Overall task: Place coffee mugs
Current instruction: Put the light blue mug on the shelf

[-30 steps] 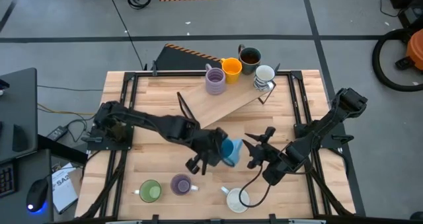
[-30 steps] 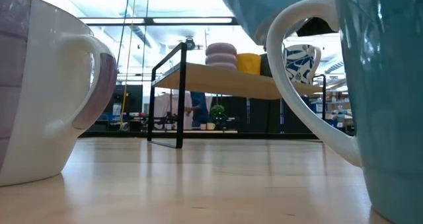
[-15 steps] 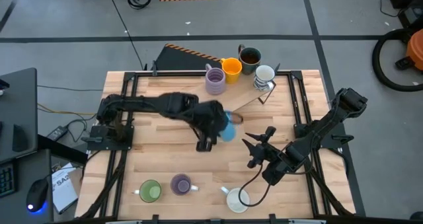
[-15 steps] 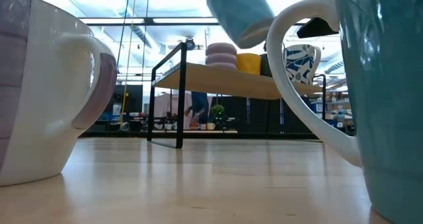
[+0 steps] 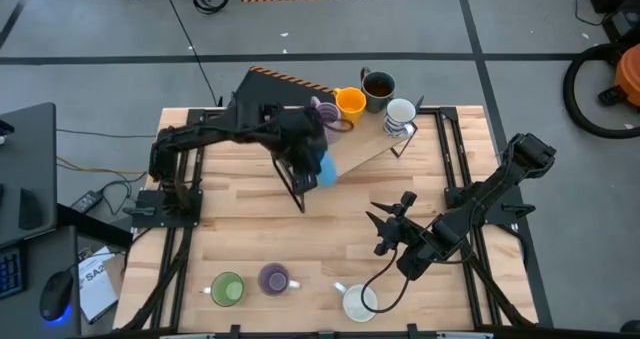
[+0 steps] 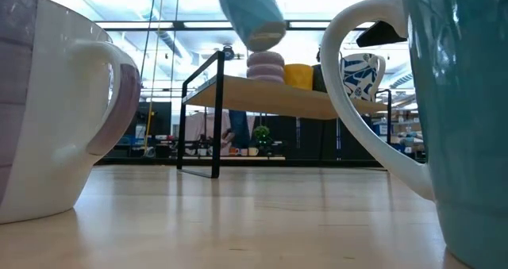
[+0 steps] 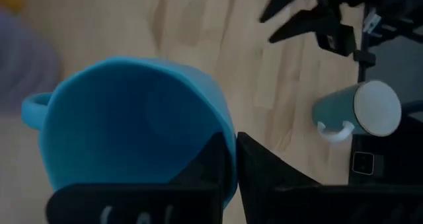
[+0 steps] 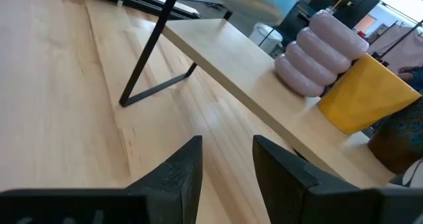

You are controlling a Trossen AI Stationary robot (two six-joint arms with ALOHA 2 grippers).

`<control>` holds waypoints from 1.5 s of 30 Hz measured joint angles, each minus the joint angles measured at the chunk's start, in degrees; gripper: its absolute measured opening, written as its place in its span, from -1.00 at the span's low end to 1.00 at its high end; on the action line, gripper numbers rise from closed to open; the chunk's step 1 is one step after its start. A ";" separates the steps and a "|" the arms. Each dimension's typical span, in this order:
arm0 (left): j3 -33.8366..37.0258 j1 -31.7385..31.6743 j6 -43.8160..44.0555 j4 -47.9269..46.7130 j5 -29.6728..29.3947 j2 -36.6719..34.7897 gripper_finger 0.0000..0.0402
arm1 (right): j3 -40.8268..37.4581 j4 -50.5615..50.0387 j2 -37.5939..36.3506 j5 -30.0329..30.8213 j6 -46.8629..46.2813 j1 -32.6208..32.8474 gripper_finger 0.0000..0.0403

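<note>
My left gripper [image 5: 314, 163] holds a blue mug [image 5: 326, 169] in the air above the left part of a raised wooden shelf [image 5: 365, 149]. The low view shows the blue mug [image 6: 250, 15] tilted, higher than the shelf's mugs. A ribbed purple mug [image 5: 325, 121], an orange mug [image 5: 350, 102], a dark mug [image 5: 378, 84] and a white patterned mug [image 5: 400, 114] stand on the shelf. A green mug [image 5: 227, 289], a purple mug [image 5: 275, 279] and a white-lined teal mug [image 5: 358, 301] stand near the table's near edge. My right gripper [image 5: 388, 229] waits open, right of centre. My left gripper pinches the blue mug's rim [image 7: 228, 145], one finger [image 7: 215, 161] inside the cup and the other [image 7: 264, 178] outside, on the side away from the handle [image 7: 33, 108]. The fingers come from above. The mug is lifted clear and tilted.
The shelf stands on thin black legs [image 8: 142, 59] over the table's far half. Black frame rails run along the table's left [image 5: 185, 179] and right [image 5: 455, 159] sides. Bare wood [image 5: 260, 229] lies between the shelf and the near mugs.
My left gripper has carried the blue mug from the middle of the table, close to my right gripper, toward the far edge and up, ending above the shelf's left part. It has kept its hold on the rim. My right arm has stayed still.
</note>
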State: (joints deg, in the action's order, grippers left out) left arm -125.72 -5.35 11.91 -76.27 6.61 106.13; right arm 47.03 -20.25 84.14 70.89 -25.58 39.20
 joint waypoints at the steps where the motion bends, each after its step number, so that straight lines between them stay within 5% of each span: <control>1: -0.59 -0.76 0.27 -1.16 0.09 0.00 -0.87 | 0.00 0.00 0.00 0.00 0.00 0.02 -0.31; 17: -0.86 -15.10 4.01 -8.90 4.63 0.04 -0.85 | 0.00 0.77 0.00 0.00 0.20 0.00 -0.31; 24: 1.65 -22.10 1.77 -8.93 17.53 0.11 -0.85 | 0.00 1.09 0.00 0.00 0.46 0.00 -0.31; 32: 1.65 -27.23 -1.11 -8.55 20.52 0.11 -0.84 | 0.00 1.11 0.00 0.00 0.66 0.01 -0.31; 45: 1.74 -31.58 -9.86 -13.54 39.27 0.11 -0.84 | -0.02 1.31 0.00 -0.01 0.68 0.01 -0.31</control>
State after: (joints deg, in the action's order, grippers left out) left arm -123.98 -36.92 2.05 -89.81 45.88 106.24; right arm 47.00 -18.94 84.14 70.88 -24.91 39.21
